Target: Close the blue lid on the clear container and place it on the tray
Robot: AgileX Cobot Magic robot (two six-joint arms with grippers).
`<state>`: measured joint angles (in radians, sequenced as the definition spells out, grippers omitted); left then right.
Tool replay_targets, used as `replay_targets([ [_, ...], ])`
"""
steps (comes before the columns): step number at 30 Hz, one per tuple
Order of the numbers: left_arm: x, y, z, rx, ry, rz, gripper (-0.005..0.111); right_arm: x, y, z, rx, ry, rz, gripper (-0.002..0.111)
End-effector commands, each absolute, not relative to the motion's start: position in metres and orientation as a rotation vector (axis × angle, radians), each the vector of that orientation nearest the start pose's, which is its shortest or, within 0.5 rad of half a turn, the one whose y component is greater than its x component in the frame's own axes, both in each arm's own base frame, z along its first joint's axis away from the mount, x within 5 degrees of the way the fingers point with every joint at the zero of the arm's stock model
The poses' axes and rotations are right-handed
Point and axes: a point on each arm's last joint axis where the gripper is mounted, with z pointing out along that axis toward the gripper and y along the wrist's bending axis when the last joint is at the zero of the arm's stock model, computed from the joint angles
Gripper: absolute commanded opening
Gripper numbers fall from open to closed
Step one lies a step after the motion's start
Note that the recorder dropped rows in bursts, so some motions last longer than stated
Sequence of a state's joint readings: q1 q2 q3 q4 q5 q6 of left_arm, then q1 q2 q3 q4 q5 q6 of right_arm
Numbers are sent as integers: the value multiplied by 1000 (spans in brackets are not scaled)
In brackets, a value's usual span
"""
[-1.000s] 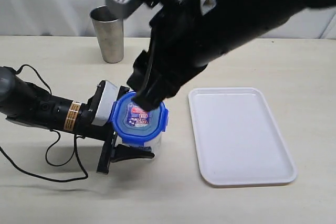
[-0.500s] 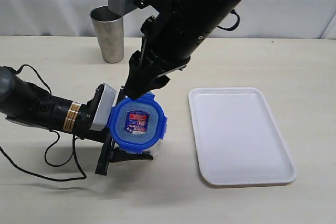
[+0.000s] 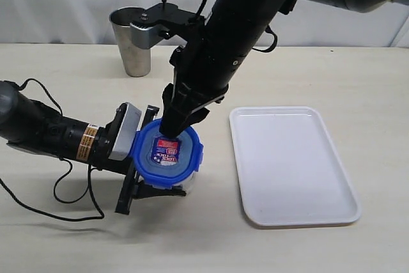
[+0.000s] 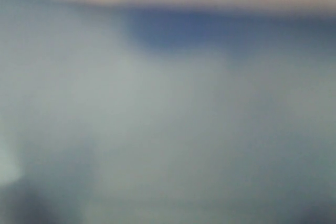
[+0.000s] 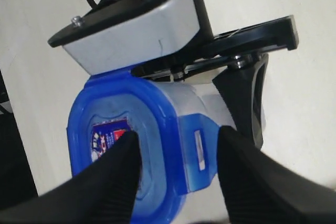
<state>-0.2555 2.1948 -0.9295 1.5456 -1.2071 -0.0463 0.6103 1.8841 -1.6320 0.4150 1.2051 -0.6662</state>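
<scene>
- The left claw lies low, near the tabletop. It comes in from the side.
- It is clamped on the clear container. One black finger is on each side of the container, just under the lid.
- The blue lid sits on top of the clear container, right above the left claw's fingers.
- The right claw reaches down from above, and its tips are on the blue lid.
- The right claw's two fingers are apart. One finger rests on top of the lid, next to the red and white sticker.
- The other finger is outside the lid's edge, just beside a blue flap that hangs down the side.
- So the lid's rim and that flap are between the right claw's fingers.
- I cannot tell if the flaps are snapped shut.
- The left wrist view is all grey and blue blur, so it shows nothing clear.
- The white tray lies flat on the tabletop. It is near the right claw, on the side away from the left claw, and touches neither claw.
- A steel cup stands upright on the tabletop, well apart from both claws and behind them in the outside view.
- A black cable loops on the tabletop beside the left arm.
</scene>
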Motion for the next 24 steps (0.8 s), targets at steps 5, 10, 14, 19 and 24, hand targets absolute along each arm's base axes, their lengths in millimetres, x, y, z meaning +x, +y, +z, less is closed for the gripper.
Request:
replay_targets([
  [5,296,-166,82,1681,1042,-867,0,290,245,244,-1639,2524,620,28],
  [10,296,-166,82,1669,1069,-886,0,287,243,238,-1645,2547,626,24],
  [14,296,-166,82,1665,1077,-892,0,287,241,234,-1636,2573,619,24],
  [19,296,-166,82,1659,1093,-903,0,289,247,220,-1619,2617,676,17],
  [24,296,-166,82,1652,1108,-913,0,290,253,208,-1641,2604,768,11],
])
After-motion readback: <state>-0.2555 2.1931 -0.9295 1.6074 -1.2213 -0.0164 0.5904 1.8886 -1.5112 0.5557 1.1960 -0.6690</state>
